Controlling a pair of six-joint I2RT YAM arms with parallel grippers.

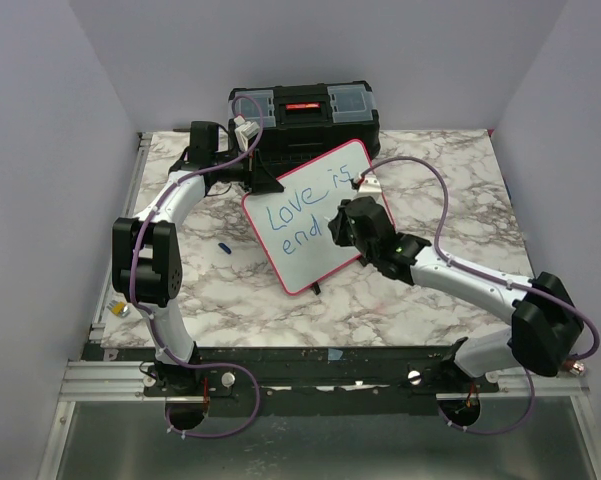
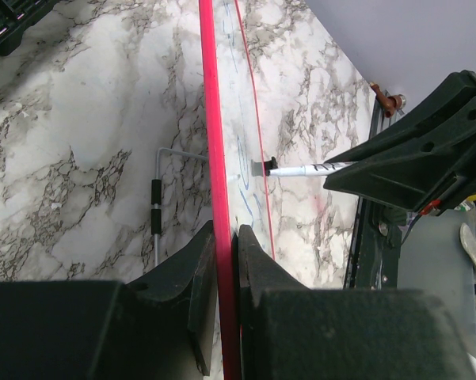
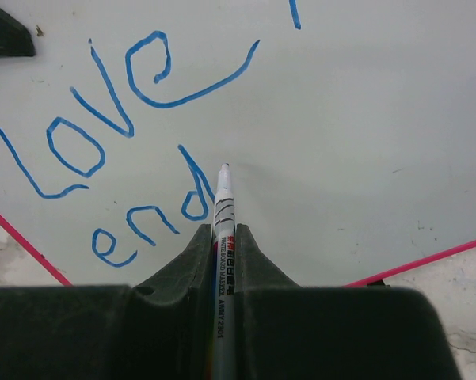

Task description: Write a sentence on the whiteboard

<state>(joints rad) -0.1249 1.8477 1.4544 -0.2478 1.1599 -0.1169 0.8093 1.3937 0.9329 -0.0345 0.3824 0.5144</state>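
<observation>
The whiteboard (image 1: 305, 268) stands tilted mid-table, its pink frame edge-on in the left wrist view (image 2: 209, 119). The sentence (image 1: 305, 200) in blue reads "Love is" with "end" beneath; the right wrist view shows "Love" and "end" (image 3: 150, 222) on the white surface (image 3: 364, 119). My left gripper (image 1: 250, 183) is shut on the board's upper-left edge, jaws clamping the frame (image 2: 226, 237). My right gripper (image 1: 338, 222) is shut on a white marker (image 3: 223, 206), whose tip is at the board just right of the "d". The marker also shows in the left wrist view (image 2: 309, 169).
A black toolbox (image 1: 305, 110) stands right behind the board at the table's far edge. A small blue cap (image 1: 225, 246) lies on the marble left of the board. The board's wire stand (image 2: 156, 214) rests on the table behind it. Grey walls enclose the sides.
</observation>
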